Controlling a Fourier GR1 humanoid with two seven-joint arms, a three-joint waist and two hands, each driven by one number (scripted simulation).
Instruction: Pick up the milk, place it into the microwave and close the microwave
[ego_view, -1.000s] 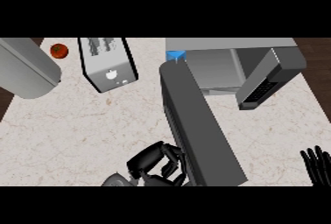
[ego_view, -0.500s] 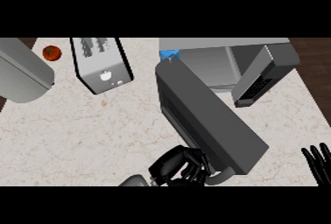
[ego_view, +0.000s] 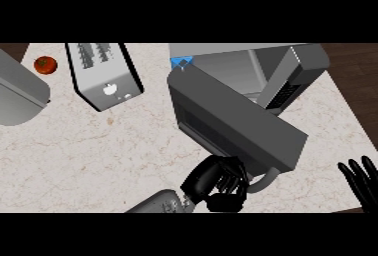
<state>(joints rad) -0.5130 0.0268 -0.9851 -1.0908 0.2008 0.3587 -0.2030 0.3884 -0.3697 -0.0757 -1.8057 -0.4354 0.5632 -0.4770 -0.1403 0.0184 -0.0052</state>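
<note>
The microwave (ego_view: 244, 65) stands at the back right of the counter. Its dark grey door (ego_view: 236, 120) is partly open and angles toward the lower right. Only the blue top of the milk (ego_view: 181, 62) shows, at the microwave's left front corner behind the door's hinge edge. My left hand (ego_view: 215, 182) is at the door's free end, beside the grey handle (ego_view: 264, 184). Its relaxed, bent fingers rest against the door's outer face and hold nothing. My right hand (ego_view: 362, 182) rests open at the lower right edge, fingers up.
A silver toaster (ego_view: 103, 75) lies at the back left, with a red tomato (ego_view: 46, 64) to its left. A large grey rounded vessel (ego_view: 18, 95) fills the left edge. The counter (ego_view: 111, 150) ends at the right, past the microwave.
The door has swung from pointing straight toward me to angling right, toward the microwave's opening. My left hand has moved right along with its free end. The right hand has stayed put.
</note>
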